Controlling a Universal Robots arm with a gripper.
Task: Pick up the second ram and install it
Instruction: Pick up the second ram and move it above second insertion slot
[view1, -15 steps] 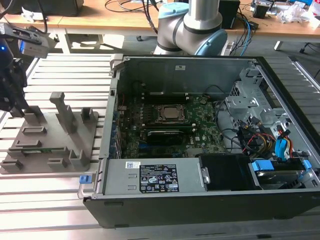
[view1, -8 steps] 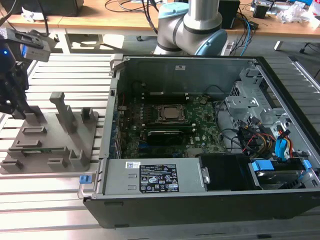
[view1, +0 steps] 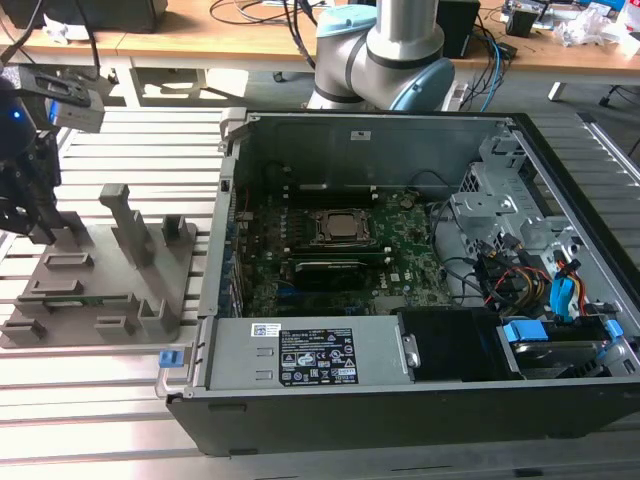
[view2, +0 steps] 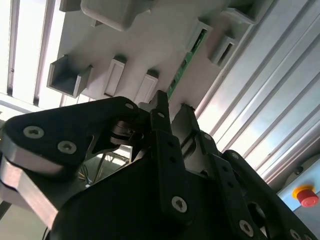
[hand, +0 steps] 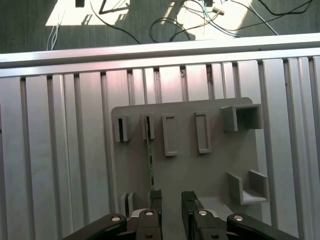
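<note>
The gripper (view1: 38, 232) is hanging at about nine o'clock, on the exterior view's left. Its black fingers are pointing down over the ten o'clock corner of a grey plastic tray (view1: 105, 268). The tray is lying flat on a ribbed metal table (view1: 100, 410). Bare slats are stretching away from it toward six o'clock. At the tray's three o'clock side, an open computer case (view1: 350, 135) is walling off the room.

In the first wrist view, the ram (hand: 150, 160), a thin green stick, is standing on its long edge in the tray (hand: 200, 165). One end is sitting in a small slotted block and the other is reaching the tip of one finger (hand: 156, 197). The gripper (hand: 171, 199) is keeping a moderate gap between its fingers and clamping nothing. The stick is lining up with that finger rather than with the middle of the gap. Smooth tray floor is lying open beyond the other finger, with boxy square-edged brackets rising further off.

In the second wrist view, the ram (view2: 187, 57) is running across the matte tray (view2: 150, 45) toward the gripper (view2: 172, 107). Its near end is coming close beside one fingertip (view2: 161, 107). I cannot tell whether it is entering the gap.
</note>
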